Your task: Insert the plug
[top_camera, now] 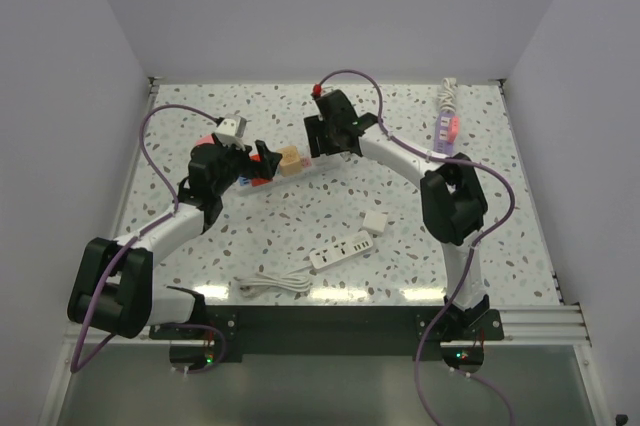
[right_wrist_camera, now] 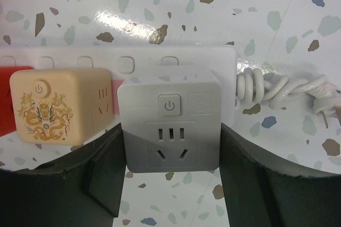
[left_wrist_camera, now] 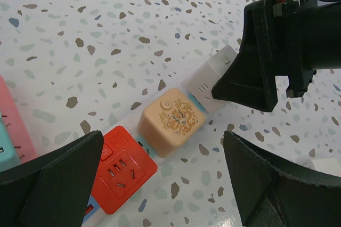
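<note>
A white power strip (right_wrist_camera: 205, 59) lies on the speckled table with three cube plugs in a row on it. The red cube (left_wrist_camera: 120, 168) and the beige dragon-printed cube (left_wrist_camera: 173, 120) sit seated on the strip. My right gripper (right_wrist_camera: 170, 128) is shut on the white cube plug (right_wrist_camera: 169, 126) at the strip's cord end, one finger on each side; whether its pins are fully in is hidden. My left gripper (left_wrist_camera: 163, 140) hovers open above the red and beige cubes, holding nothing. From above, both grippers (top_camera: 325, 136) (top_camera: 250, 161) meet over the strip (top_camera: 283, 170).
The strip's coiled white cord (right_wrist_camera: 277, 88) ends in bare prongs (right_wrist_camera: 327, 112). Nearer the bases lie a second white power strip (top_camera: 342, 249), a small white adapter (top_camera: 374, 221) and a loose white cable (top_camera: 275, 281). A pink-and-white item (top_camera: 447, 126) lies back right.
</note>
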{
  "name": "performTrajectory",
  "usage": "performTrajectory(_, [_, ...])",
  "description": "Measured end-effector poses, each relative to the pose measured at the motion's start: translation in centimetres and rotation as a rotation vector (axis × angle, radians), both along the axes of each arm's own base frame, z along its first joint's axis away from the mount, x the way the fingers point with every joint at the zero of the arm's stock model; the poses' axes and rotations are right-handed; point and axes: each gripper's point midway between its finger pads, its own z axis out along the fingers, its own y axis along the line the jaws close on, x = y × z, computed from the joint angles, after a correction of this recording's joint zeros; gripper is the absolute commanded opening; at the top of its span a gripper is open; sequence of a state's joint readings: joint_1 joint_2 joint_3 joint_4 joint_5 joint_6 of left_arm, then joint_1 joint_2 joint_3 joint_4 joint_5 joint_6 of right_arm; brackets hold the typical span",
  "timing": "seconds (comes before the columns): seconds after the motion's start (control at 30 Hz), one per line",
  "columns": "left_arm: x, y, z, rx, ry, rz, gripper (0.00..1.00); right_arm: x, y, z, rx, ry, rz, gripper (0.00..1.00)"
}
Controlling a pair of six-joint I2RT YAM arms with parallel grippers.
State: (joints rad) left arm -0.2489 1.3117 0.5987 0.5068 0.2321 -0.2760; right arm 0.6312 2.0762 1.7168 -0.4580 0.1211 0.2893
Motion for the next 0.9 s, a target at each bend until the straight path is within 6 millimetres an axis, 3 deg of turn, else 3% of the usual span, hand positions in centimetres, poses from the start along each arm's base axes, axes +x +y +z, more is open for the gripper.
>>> performTrajectory(0.9, [0.3, 0.5, -0.1, 0.015, 0.005, 0.030, 1.00, -1.2, -0.4, -0.2, 0.000, -0.061, -0.013, 0.00])
